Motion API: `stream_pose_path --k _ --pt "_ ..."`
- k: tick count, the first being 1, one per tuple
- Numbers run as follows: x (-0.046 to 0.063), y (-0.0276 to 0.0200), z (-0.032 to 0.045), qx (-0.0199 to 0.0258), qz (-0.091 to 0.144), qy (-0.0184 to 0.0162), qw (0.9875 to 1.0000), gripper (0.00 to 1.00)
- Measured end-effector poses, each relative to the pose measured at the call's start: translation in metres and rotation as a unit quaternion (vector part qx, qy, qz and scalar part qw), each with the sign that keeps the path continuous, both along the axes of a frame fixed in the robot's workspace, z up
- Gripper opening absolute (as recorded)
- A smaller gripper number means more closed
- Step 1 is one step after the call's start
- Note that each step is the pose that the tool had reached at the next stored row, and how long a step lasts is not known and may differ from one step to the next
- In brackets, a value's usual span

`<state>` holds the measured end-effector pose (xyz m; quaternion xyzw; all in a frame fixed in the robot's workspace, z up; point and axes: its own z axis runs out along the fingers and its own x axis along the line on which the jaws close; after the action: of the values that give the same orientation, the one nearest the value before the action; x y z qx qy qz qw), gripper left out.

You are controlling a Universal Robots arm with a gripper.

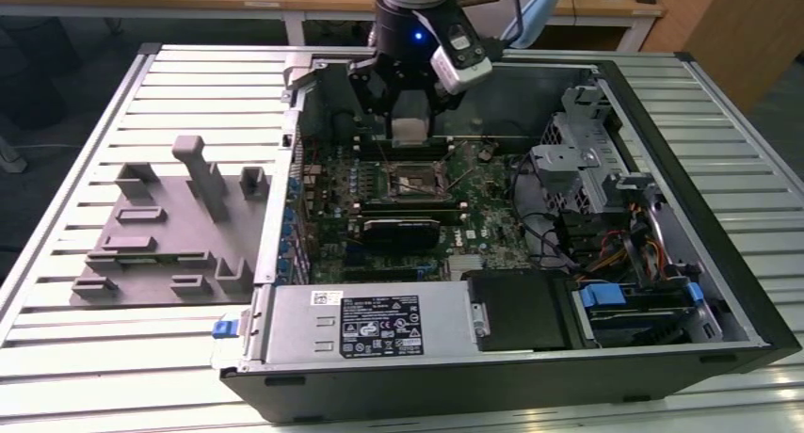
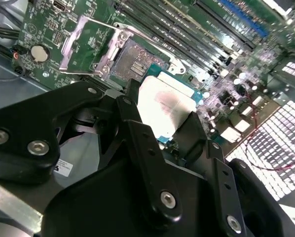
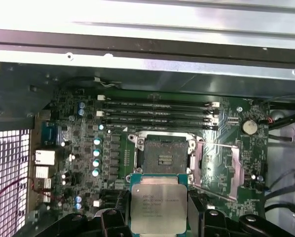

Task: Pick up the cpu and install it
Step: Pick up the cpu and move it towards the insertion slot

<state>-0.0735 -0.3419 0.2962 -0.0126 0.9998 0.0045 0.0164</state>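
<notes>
Black claw (image 3: 159,217) is clamped on the cpu (image 3: 159,205), one finger on each side edge. The cpu's square silvery lid carries lines of fine print, with a thin green rim around it. It hangs clear above the green motherboard (image 3: 78,148), near the open, silver-framed socket (image 3: 165,159). Long memory slots (image 3: 157,116) lie beyond, inside the grey steel computer case (image 1: 703,264).

We are looking into an open computer case (image 3: 187,79) at a green motherboard (image 3: 226,163). The gripper (image 3: 160,222) is clamping the cpu (image 3: 159,202), silver plate facing us, between black fingers (image 3: 113,219). The cpu is hanging just beside the open socket (image 3: 165,158). Four memory slots (image 3: 157,116) are lying beyond the socket, with a coin battery (image 3: 249,127) near them.
</notes>
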Motion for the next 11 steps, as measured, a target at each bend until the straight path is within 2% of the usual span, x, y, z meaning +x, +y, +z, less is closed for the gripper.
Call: stream_pose_path --k 6,11 --pt "0.000 0.0104 -0.0103 0.0000 0.000 0.0000 1.0000 0.55" --pt "0.003 0.0151 -0.0194 0.0000 0.000 0.0000 1.0000 0.55"
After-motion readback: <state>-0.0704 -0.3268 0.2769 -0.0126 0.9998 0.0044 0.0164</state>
